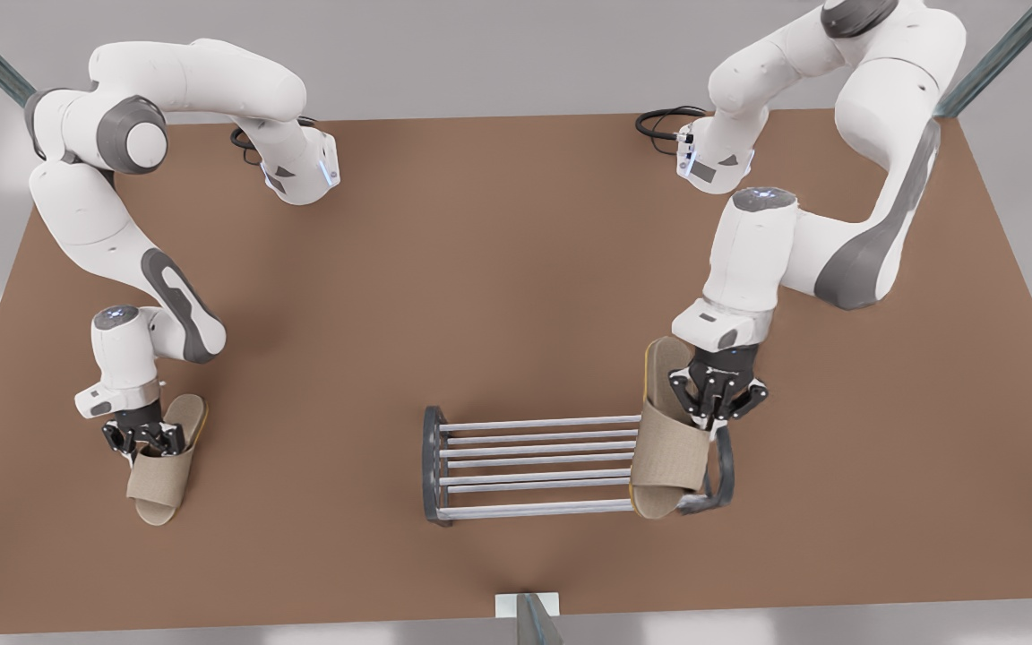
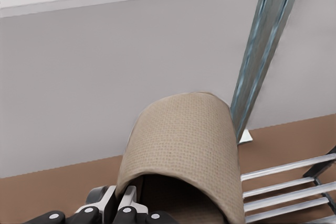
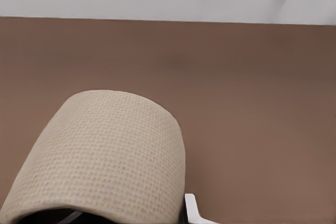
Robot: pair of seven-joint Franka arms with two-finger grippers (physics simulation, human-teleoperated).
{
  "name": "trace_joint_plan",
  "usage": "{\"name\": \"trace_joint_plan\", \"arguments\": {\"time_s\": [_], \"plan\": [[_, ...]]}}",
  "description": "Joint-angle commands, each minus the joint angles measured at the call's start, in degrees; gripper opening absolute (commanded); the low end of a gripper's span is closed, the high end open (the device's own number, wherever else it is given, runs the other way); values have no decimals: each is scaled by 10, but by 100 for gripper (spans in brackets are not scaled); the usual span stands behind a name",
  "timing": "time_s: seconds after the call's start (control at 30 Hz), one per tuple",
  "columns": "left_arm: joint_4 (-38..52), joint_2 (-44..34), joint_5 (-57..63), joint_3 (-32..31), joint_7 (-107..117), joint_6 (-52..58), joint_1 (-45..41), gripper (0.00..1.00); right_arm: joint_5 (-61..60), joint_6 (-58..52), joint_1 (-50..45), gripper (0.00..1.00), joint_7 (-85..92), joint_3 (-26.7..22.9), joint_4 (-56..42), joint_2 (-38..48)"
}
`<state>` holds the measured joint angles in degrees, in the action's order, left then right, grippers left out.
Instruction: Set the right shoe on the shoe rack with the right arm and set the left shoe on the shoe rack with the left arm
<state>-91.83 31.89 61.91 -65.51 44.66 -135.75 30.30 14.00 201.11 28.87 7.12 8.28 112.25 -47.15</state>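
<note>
Shoe rack (image 1: 534, 466) lay under the left gripper (image 1: 715, 405), clamped on the left shoe (image 1: 670, 452); right gripper (image 1: 144, 439) gripped the right shoe (image 1: 162, 479), well apart.

**Slipper strap close ahead of the wrist, rack bars beside it**

Beige woven slipper (image 2: 181, 150) arches up close to the camera, its strap open toward the lens. Left gripper (image 2: 116, 209) sits at the strap's near edge; jaws' hold not readable. Silver bars of the shoe rack (image 2: 278, 184) run off beside the slipper, over the brown bench (image 2: 47, 192). Grey wall (image 2: 105, 87) behind, metal post (image 2: 260, 51) slanting up.
</note>
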Motion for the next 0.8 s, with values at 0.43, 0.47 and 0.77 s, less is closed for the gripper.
{"name": "trace_joint_plan", "arguments": {"time_s": [0.43,0.47,0.77], "plan": [[67,5,57,96,221,123,-173,24,-4,-1,30,38,-25,37,1,10],[67,6,57,99,225,123,-178,24,-3,-1,31,35,-33,37,1,12],[77,8,199,186,239,132,-250,24,-3,-3,33,21,-122,54,2,39]]}}
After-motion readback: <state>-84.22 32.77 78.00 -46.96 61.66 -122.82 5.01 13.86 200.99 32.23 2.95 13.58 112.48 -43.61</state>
